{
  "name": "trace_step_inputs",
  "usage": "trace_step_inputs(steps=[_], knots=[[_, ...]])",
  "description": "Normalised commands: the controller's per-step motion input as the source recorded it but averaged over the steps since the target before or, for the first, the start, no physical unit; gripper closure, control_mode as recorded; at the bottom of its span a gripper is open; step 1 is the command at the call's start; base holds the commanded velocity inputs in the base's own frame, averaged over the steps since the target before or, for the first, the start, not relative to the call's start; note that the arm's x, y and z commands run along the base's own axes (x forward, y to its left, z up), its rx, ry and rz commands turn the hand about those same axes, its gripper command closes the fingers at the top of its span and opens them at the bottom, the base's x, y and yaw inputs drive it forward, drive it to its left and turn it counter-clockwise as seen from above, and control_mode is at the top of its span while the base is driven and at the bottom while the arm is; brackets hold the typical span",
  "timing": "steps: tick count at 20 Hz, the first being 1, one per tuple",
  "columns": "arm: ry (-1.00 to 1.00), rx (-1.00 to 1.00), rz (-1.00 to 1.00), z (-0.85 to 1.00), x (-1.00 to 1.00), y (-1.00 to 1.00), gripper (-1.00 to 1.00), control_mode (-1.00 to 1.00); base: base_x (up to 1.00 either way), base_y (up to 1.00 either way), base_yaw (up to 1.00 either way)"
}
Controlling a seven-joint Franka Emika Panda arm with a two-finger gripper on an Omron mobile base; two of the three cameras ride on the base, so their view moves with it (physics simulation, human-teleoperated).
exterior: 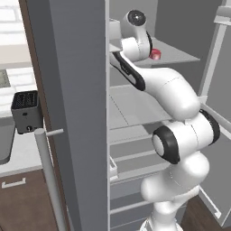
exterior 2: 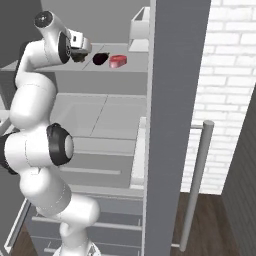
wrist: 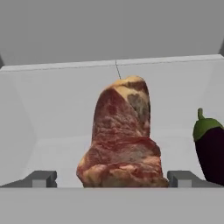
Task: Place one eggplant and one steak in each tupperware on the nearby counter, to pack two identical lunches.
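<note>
Left base view: the white arm hides most of the upper shelf (exterior: 180, 56); a pink-red steak (exterior: 155, 54) peeks out at upper centre.

Right base view: the gripper (exterior 2: 79, 56), upper left, is partly hidden; just right sit a dark eggplant (exterior 2: 100, 59) and the pink-red steak (exterior 2: 118, 61).

Hand view: spread fingertips (wrist: 41, 178) flank a mottled steak (wrist: 122, 140); the eggplant is cut off at right.

1. Steak (wrist: 121, 140): mottled red-brown, tan patches.
2. Eggplant (wrist: 211, 153): near-black purple, green cap.
3. Second steak (exterior 2: 118, 61): pink-red.
4. Fridge shelf (wrist: 65, 113): pale grey.
5. Toaster (exterior: 26, 111): dark grey, black top.
6. Brick wall (exterior 2: 230, 75): white.
</note>
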Motion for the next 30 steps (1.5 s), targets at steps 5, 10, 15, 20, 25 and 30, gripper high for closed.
trace_step_inputs(steps=[5, 10, 15, 20, 25, 30], knots=[[0.01, 0.0, 0.0, -0.14, 0.25, 0.0, -1.0, -1.0, 0.0, 0.0, 0.0], [0.0, -0.03, 0.0, -0.28, 0.27, 0.07, 1.0, -1.0, 0.0, 0.0, 0.0], [-0.01, -0.01, 0.0, -0.32, 0.11, 0.0, 1.0, -1.0, 0.0, 0.0, 0.0], [-0.09, 0.0, 0.0, -0.09, -0.12, 0.0, 1.0, -1.0, 0.0, 0.0, 0.0], [-0.47, 0.05, 0.02, -0.1, -0.99, -0.06, 1.0, -1.0, 0.0, 0.0, 0.0], [-0.62, 0.15, 0.0, 0.36, -1.0, -0.16, 1.0, -1.0, 0.0, 0.0, 0.0]])
